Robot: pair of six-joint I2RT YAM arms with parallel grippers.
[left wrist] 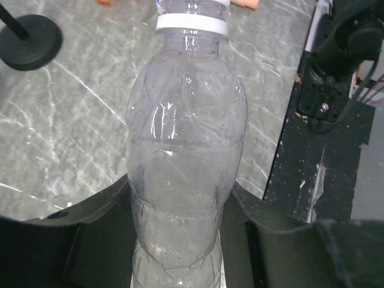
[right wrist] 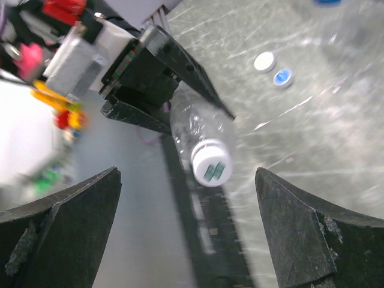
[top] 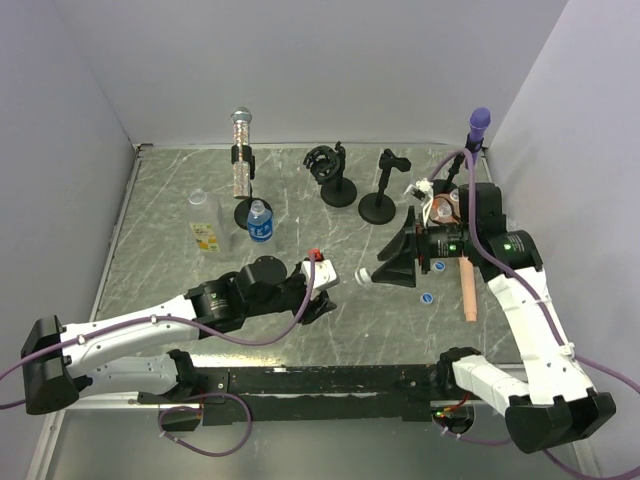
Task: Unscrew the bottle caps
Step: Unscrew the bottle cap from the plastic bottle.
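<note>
My left gripper [top: 322, 285] is shut on a clear label-less bottle [left wrist: 186, 150] and holds it on its side above the table, neck pointing right. Its white cap [top: 358, 275] is on; in the left wrist view only the white neck ring [left wrist: 192, 24] shows. My right gripper [top: 395, 262] is open and faces that cap. In the right wrist view the cap [right wrist: 211, 165] lies between the spread fingertips, untouched, and the gripper [right wrist: 186, 228] is empty. A blue-labelled bottle [top: 260, 222] and a yellow-green-labelled bottle [top: 208, 235] stand at the back left.
Loose caps lie on the table: a blue one [top: 425, 296], and a white one [right wrist: 264, 61] beside a blue one [right wrist: 282, 77]. A peach cylinder [top: 468, 290] lies at the right. Black stands [top: 340, 185], a silver microphone [top: 240, 150] and a purple microphone [top: 478, 125] stand at the back.
</note>
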